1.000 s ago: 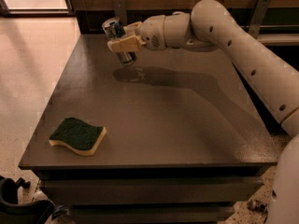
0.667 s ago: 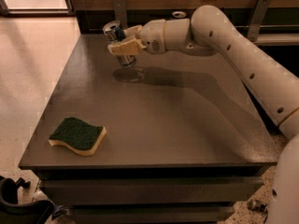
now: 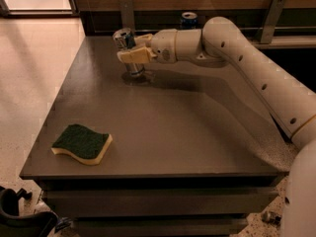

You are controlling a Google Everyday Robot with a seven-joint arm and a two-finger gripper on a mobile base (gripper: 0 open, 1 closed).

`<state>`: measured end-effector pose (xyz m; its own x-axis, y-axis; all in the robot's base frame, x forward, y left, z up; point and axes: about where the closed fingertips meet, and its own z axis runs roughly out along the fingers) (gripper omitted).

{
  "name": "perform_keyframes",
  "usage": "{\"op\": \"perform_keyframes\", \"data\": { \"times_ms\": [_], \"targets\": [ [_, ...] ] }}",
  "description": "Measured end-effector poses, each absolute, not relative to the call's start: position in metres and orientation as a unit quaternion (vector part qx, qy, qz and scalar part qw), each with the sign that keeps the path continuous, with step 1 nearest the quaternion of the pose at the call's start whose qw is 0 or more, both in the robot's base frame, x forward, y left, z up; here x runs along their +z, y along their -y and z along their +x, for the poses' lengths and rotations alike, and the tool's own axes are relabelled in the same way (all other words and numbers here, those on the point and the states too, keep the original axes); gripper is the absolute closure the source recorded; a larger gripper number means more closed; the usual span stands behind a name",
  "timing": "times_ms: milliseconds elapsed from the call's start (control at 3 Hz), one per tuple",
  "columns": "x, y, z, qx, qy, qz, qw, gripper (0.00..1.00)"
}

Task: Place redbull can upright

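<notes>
The redbull can [image 3: 127,47], slim and silver and dark blue with a shiny top, stands nearly upright at the far left part of the dark table [image 3: 173,132], its top leaning slightly left. My gripper [image 3: 134,49] is shut on the can from the right, with the tan fingers [image 3: 134,57] around its middle. The can's lower end is at or just above the tabletop; I cannot tell whether it touches. The white arm reaches in from the right.
A green and yellow sponge [image 3: 81,143] lies near the table's front left corner. A second blue can [image 3: 188,19] stands on the table at its back edge. A wooden wall with metal brackets runs along the back. The floor lies to the left.
The gripper with the can has come down a little toward the tabletop, and the can stands closer to upright than before.
</notes>
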<state>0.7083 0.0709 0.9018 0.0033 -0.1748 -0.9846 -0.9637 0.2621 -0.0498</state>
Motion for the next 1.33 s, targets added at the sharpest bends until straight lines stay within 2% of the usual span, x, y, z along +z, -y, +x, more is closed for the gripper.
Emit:
{"op": "perform_keyframes", "data": {
  "times_ms": [667, 1000, 1333],
  "targets": [
    [0.869, -0.059, 0.716, 0.405, -0.617, -0.431, 0.519, 1.00],
    [0.873, -0.059, 0.716, 0.405, -0.617, -0.431, 0.519, 0.84],
    [0.874, -0.059, 0.716, 0.406, -0.617, -0.431, 0.519, 0.53]
  ]
}}
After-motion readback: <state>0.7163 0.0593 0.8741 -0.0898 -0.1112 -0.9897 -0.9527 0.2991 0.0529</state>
